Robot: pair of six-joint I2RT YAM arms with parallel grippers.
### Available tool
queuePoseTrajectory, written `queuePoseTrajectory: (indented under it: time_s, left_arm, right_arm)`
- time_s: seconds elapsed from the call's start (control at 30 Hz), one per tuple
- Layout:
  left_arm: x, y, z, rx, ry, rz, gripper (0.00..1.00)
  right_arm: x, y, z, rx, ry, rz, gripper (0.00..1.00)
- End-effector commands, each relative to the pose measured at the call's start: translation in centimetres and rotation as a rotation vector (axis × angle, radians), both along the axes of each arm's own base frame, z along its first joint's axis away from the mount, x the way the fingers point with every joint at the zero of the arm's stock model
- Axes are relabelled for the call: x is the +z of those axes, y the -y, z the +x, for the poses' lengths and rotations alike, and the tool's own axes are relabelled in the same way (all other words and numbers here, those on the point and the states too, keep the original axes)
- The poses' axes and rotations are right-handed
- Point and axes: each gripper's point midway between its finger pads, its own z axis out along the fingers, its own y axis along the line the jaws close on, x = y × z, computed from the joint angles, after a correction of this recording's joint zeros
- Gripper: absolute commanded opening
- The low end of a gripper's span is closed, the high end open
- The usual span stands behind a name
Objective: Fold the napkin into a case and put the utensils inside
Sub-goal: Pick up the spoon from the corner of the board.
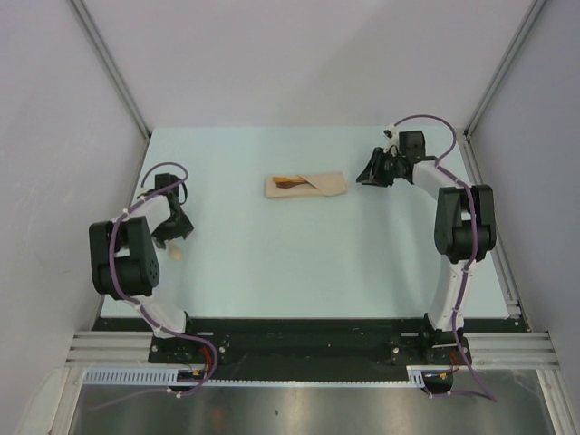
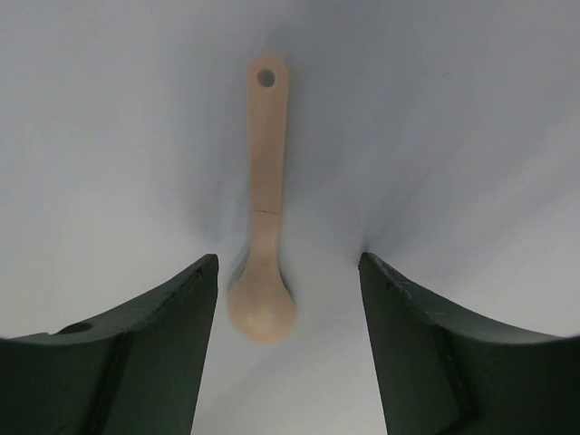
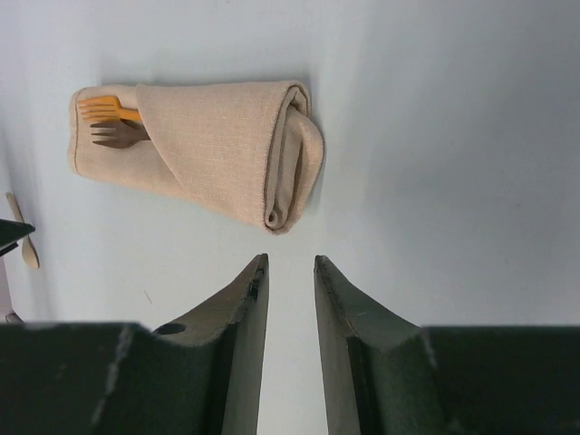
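Fingers of the left gripper (image 2: 288,257) are being closed astride the wooden spoon (image 2: 265,181), barely visible from above, while the right gripper (image 3: 291,259), narrowly parted on nothing, is being held near the folded case (image 3: 217,154), whose orange fork (image 3: 101,108) and brown fork (image 3: 118,136) are being shown clearly only by that wrist view.

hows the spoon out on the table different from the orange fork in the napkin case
The spoon lies bare on the table, wholly visible; the orange fork is tucked in the case, only its tines showing. The spoon is pale tan, the fork brighter orange. Both are small utensils.
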Motion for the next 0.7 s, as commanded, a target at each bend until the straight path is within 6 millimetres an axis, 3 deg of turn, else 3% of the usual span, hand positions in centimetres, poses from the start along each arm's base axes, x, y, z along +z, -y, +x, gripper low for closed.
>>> queuePoseTrajectory:
  time_s: [0.0,0.2,0.23,0.33,0.43,0.5,0.67]
  left_arm:
    - [-2.5,0.3,-0.4,0.022,-0.033,-0.028,0.65]
    - [-2.8,1.7,-1.1,0.003,-0.007,-0.095,0.40]
    - [-3.0,1.8,-1.1,-0.006,-0.005,-0.105,0.29]
    - [-3.1,3.2,-0.5,-0.047,0.005,-0.150,0.12]
    - [-3.2,4.5,0.4,-0.088,0.012,-0.191,0.08]
    - [-1.8,3.6,0.5,-0.085,0.030,-0.139,0.09]
    - [2.9,1.7,0.0,-0.035,0.119,-0.028,0.31]
  right_arm:
    - [5.1,0.1,0.6,0.001,0.128,0.032,0.31]
    - [6.4,0.1,0.4,-0.010,0.159,0.022,0.30]
    - [6.5,0.3,0.4,-0.018,0.164,0.011,0.30]
    - [7.5,0.1,0.2,-0.018,0.188,0.000,0.30]
    - [7.8,-0.7,-0.2,0.000,0.192,-0.024,0.30]
    - [8.1,-1.3,-0.4,0.013,0.194,-0.028,0.30]
    - [8.6,-3.2,-0.6,0.052,0.195,-0.023,0.30]
